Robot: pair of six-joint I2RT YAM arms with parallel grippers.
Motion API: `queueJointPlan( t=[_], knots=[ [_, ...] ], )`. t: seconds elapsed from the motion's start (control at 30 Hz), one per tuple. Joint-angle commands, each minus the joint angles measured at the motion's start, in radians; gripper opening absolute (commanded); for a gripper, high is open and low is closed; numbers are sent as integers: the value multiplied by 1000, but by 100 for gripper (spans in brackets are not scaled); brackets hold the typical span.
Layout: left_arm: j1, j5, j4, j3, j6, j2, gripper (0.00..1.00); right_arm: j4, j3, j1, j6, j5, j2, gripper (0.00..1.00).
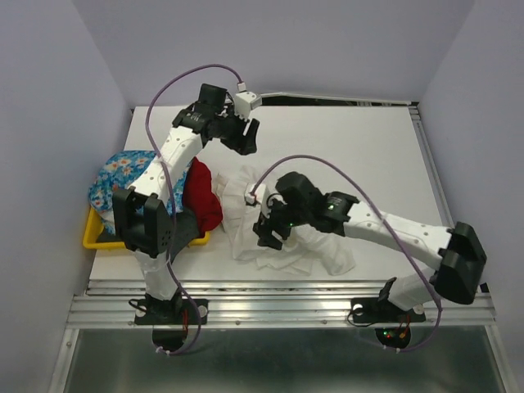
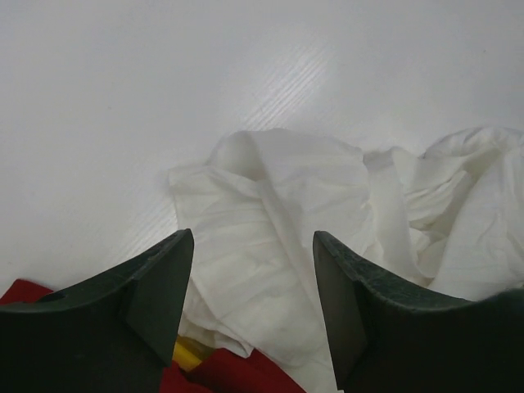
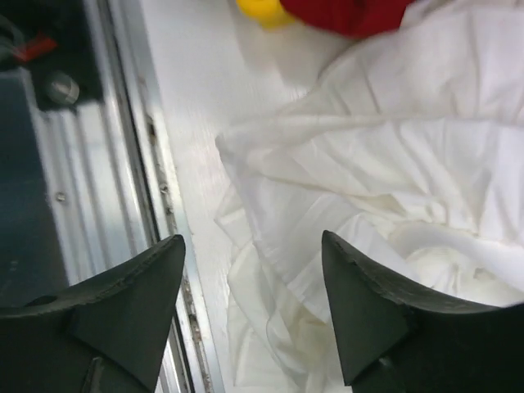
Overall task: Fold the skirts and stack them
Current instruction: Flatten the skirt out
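The thin white skirt (image 1: 250, 246) lies crumpled on the table near its front edge. My right gripper (image 1: 268, 233) hovers over the skirt's left part, open, with nothing between its fingers; in the right wrist view the gripper (image 3: 254, 246) is over loose folds of white cloth (image 3: 393, 164). My left gripper (image 1: 246, 135) hangs open above the far end of the white skirt (image 2: 278, 213), apart from it (image 2: 254, 241). The plain red skirt (image 1: 203, 196) spills over the tray's right side. The blue flower-print skirt (image 1: 123, 176) lies bunched in the tray.
The yellow plastic tray (image 1: 94, 237) stands at the table's left edge, its corner showing in both wrist views (image 2: 187, 354) (image 3: 260, 10). A metal rail (image 3: 123, 164) runs along the table's near edge, just in front of the white cloth.
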Motion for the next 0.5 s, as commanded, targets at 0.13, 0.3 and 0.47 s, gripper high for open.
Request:
queueJointPlan(
  t=[0.13,0.3,0.47],
  knots=[
    [-66,-61,-87,271,32,138,66,-73,-73,-373,28,-31,-235,65],
    [-291,-259,-118,258,110,161,55,-71,-180,-732,130,-192,-272,57],
    [-405,-363,-123,184,132,168,47,-79,-222,-941,176,-388,-201,53]
  ],
)
